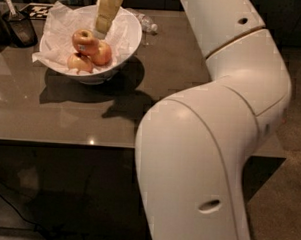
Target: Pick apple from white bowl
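While the robot's pale tool [101,32] hangs over the white bowl [128,46] at the far left of the grey surface [192,84], the pick is not yet made. The apple [84,40], red-orange with a yellowish top and a small dark sticker on its near side, sits highest on the crumpled paper [57,25] lining the bowl. It rests against two smaller apples, one to its right [103,54] and one nearer the camera [79,63]. The tool's tip stands just beside the apple's upper right; whether it touches the fruit, and whether the tool is apart or together, cannot be told from this angle. The big white arm [215,125] fills the right of the scene. To do the step well, the tool likely needs to shift a little left so it is centred over the apple, then come straight down and close across its widest part, without nudging the neighbours or snagging the paper.
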